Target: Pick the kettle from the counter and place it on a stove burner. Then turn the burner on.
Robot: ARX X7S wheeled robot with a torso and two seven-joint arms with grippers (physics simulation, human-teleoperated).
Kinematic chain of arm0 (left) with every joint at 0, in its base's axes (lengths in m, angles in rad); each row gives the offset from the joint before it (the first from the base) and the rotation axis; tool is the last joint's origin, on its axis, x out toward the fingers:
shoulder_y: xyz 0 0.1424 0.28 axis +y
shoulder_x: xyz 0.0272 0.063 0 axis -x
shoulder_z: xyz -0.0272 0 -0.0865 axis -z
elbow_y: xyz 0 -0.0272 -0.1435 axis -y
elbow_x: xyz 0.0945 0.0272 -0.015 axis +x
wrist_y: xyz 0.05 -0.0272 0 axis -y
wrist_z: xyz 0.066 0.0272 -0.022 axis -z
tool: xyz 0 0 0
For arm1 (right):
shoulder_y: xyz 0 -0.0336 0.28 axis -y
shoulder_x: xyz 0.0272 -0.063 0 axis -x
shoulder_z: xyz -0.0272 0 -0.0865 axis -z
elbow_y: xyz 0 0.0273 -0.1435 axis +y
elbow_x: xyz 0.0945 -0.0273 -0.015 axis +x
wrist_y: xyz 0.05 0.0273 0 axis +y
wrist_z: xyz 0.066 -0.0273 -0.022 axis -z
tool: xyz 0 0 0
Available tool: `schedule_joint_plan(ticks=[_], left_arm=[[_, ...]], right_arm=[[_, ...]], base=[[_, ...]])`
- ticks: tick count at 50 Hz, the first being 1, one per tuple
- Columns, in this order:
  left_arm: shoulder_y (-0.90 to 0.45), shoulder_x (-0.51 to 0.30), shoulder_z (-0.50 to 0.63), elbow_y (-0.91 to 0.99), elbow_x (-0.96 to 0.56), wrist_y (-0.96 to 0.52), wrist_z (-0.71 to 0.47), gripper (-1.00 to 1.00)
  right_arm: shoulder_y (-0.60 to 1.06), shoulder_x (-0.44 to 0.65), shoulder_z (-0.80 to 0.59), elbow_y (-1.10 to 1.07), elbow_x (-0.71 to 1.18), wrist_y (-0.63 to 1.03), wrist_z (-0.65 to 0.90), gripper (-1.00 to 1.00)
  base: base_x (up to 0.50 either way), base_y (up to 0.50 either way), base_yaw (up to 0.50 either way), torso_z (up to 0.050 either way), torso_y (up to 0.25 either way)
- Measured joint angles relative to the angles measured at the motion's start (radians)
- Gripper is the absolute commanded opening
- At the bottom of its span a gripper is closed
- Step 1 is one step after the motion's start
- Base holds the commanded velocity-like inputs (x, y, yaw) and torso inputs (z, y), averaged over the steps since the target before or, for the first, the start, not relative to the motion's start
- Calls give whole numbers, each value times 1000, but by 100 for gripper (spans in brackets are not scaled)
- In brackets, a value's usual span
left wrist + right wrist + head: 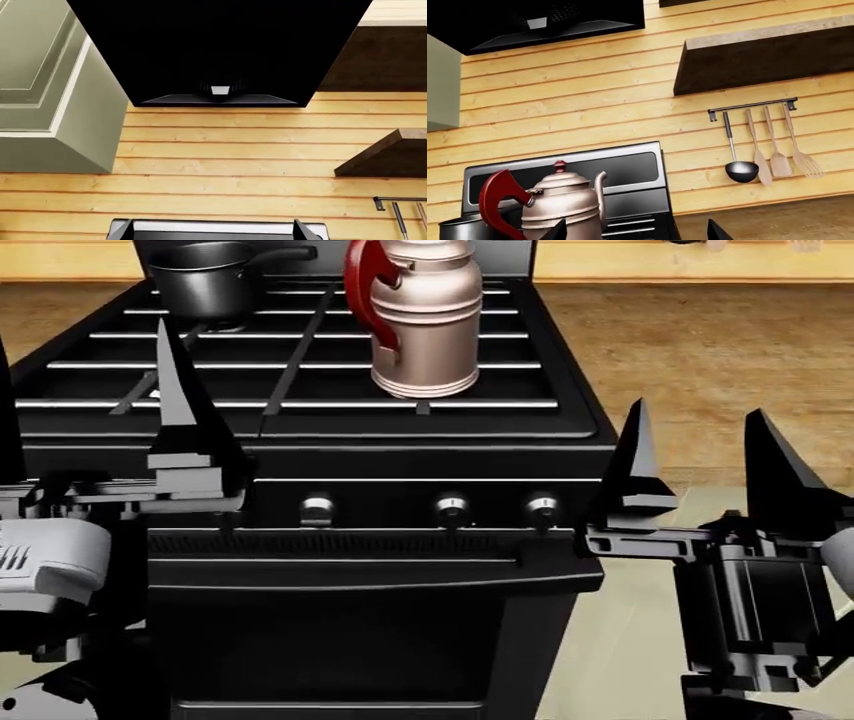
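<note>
The right gripper (pixel 701 475) is spread and empty; the kettle (pixel 424 320) stands on the grate at 12 o'clock, and the knobs (pixel 451 507) wait.

No legible text, labels, brands or nos. anywhere. Silver knobs (pixel 451 507) on range front edge: tiny dark marks only, too small to read. Kettle (pixel 423 315) body plain, ribbed bands, no logo. Hood (pixel 220 50) w/ small pale panel (pixel 220 90) at lower edge, blank. Range back panel (pixel 627 172) bare, no digits.
</note>
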Motion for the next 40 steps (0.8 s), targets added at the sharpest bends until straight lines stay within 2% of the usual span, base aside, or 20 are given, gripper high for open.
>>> schedule_joint_plan(ticks=[24, 40], left_arm=[[-3, -1, -1, 6, -29, -12, -10, 100], [12, -2, -4, -2, -7, 32, -15, 100]], right_arm=[[63, 22, -2, 10, 116, 145, 58, 100], [159, 58, -28, 74, 273, 347, 107, 100]], base=[[0, 0, 0, -50, 0], [0, 0, 0, 0, 0]])
